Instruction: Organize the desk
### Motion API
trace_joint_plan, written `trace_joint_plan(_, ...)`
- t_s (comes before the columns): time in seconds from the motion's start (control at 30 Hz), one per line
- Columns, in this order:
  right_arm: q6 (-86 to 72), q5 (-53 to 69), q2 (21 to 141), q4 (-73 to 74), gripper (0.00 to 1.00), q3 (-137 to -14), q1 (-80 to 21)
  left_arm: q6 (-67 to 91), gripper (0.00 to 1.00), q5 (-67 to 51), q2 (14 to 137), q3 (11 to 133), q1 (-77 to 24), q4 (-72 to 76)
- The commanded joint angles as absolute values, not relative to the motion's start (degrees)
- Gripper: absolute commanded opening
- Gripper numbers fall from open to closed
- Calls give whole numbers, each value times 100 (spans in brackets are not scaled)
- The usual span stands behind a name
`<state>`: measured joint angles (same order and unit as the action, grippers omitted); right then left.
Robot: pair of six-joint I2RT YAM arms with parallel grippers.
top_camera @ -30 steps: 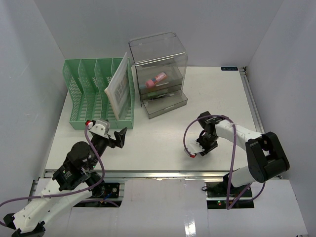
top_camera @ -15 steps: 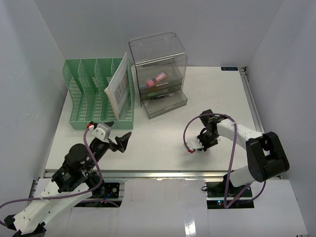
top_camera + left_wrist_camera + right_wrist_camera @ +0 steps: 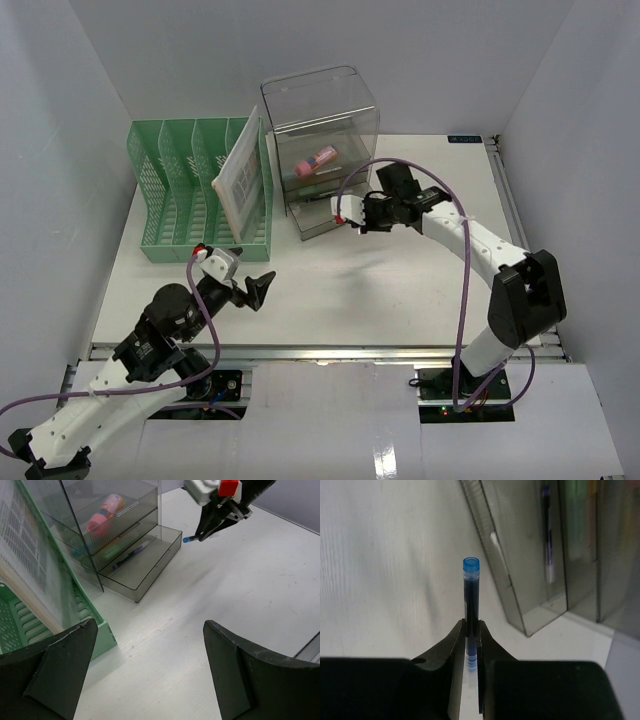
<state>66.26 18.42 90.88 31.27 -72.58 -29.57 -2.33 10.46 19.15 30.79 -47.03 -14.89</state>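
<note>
The white desk point(image 3: 400, 290) carries a green mesh file rack point(image 3: 190, 195) and a clear grey drawer box point(image 3: 320, 150). The box's bottom drawer point(image 3: 145, 562) is pulled out, with a purple pen point(image 3: 129, 556) lying in it. My right gripper point(image 3: 471, 625) is shut on a blue pen point(image 3: 471, 587), holding it above the desk just in front of and beside the open drawer point(image 3: 530, 580). It also shows in the top view point(image 3: 350, 220). My left gripper point(image 3: 149, 630) is open and empty, over bare desk in front of the rack point(image 3: 255, 288).
A pink item point(image 3: 318, 160) lies in an upper drawer of the box. A white gridded board point(image 3: 238, 185) leans in the rack's right slot. White walls enclose the desk at the left, back and right. A metal rail point(image 3: 330, 352) runs along the front edge.
</note>
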Motion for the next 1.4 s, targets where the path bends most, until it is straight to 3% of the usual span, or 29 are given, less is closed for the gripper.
trace_joint_plan(0.0,6375,706,9879,2047,8,-7987,-3723,-234,98,1115,1960,3003,-4676,-1410)
trace_joint_plan(0.27,6792,-632,11265,1374,12,-8961,-4038,-148,98,1130,2143,3008,-4667,-1438)
trace_joint_plan(0.5,6681,-750,11232,1057,49,-8720,-4026,-88,98,576,2930,3076,-4616,-1407)
trace_joint_plan(0.6,6538,-527,10910,1002,52,-8450,-3993,-64,96,271,3253,3100,-4559,-1359)
trace_joint_plan(0.67,6159,-145,10571,1089,52,-8275,-3883,-62,91,-43,3548,3129,-4498,-1325)
trace_joint_plan(0.8,5140,1760,9689,1687,47,-7997,-3047,-62,79,-987,4233,3260,-4255,-1178)
trace_joint_plan(0.87,4567,3378,9208,2078,34,-7726,-2431,-62,69,-1552,4972,3511,-4144,-1045)
trace_joint_plan(1.03,4276,4742,7941,2113,15,-6178,-1247,-743,57,-2168,6834,4562,-4122,-969)
trace_joint_plan(1.2,3854,5702,6881,1867,13,-5206,-250,-1481,52,-2147,8754,5978,-4122,-1100)
trace_joint_plan(1.37,3524,6083,6500,1410,13,-4763,256,-1817,51,-1295,10203,7102,-4131,-1089)
